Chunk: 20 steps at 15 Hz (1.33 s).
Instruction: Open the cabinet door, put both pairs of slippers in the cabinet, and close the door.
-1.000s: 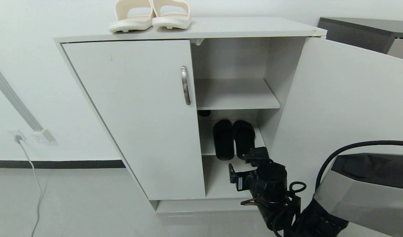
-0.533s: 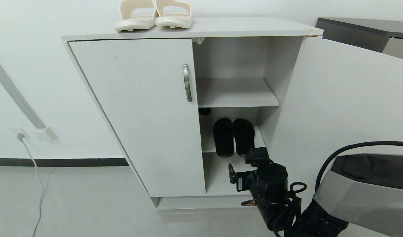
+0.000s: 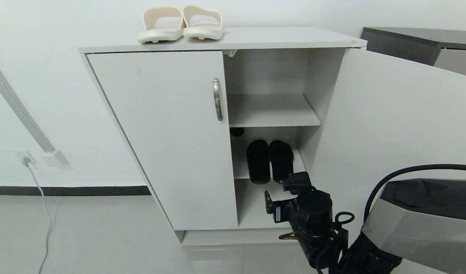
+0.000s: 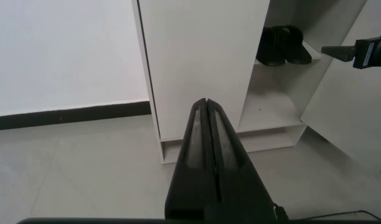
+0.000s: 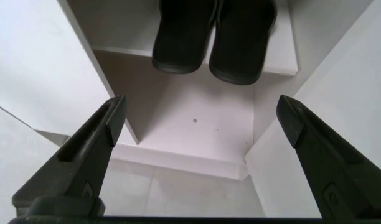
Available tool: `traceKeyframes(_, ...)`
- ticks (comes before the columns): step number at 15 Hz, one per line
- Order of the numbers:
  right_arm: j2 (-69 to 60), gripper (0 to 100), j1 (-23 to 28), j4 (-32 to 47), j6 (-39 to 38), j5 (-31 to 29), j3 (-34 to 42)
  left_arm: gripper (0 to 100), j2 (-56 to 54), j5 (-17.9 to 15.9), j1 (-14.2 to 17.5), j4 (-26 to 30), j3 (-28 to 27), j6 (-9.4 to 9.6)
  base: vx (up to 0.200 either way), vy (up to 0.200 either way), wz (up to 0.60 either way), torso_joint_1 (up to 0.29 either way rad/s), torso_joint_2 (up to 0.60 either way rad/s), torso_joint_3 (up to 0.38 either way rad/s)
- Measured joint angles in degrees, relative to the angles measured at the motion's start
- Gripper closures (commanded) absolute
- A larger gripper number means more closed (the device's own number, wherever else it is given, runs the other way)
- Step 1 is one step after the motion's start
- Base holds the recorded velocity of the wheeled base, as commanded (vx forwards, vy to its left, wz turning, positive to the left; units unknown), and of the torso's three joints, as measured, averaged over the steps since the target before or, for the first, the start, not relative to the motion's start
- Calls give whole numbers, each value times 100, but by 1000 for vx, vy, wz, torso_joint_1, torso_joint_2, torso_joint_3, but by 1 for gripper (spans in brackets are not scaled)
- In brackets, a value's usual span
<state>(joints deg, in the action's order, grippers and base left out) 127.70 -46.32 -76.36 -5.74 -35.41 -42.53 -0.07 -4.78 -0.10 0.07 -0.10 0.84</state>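
black slippers: pair (image 3: 270, 160) is already in the cabinet (image 3: 286, 36), side by side on the middle shelf. In the right wrist view their ends poke a bit past the shelf's front lip, but they look settled.
cream slippers: this pair (image 3: 181, 23) sits on the cabinet top near the front edge, approx 11 o'clock and well above the black pair. The two are touching each other and aren't stowed yet.
doors: right door (image 3: 389, 125) is swung wide at 3 o'clock of the opening, which is why the shelves are reachable. Left door (image 3: 164, 137) is closed at 9 o'clock, its handle (image 3: 217, 99) untouched.
right claw: right gripper (image 5: 201, 104) is spread wide w/ nothing in it. It's low in front of the opening, facing the bottom compartment, w/ the black pair at about 11 o'clock from it in the head view.
left claw: left gripper (image 4: 205, 102) is pinched together, holding nothing. It's low over the floor (image 4: 84, 168), aimed at the cabinet base, prob parked out of the way.
progress: IMO about halfway. The door is open and 1 of 2 pairs is in.
next: someone's gotta reach up toward 12 o'clock for the cream pair. The upper shelf (image 3: 271, 110) looks like the obvious slot. The open door sits close beside the right arm, so a bump is possible.
bg: wall socket w/ cable (image 3: 25, 160) at 8 o'clock, grey unit (image 3: 408, 42) at 2 o'clock.
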Motion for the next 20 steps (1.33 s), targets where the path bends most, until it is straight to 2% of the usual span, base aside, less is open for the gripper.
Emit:
traceKeyframes(10, 12, 0, 2, -66, -2, 0, -21, 100, 0, 2, 0, 2, 0, -13, 0, 0, 0, 1, 1, 31)
traceKeyframes(20, 72, 0, -56, -227, 5, 9, -27, 100, 0, 13, 0, 2, 0, -24, 0, 200, 0, 4, 2, 4)
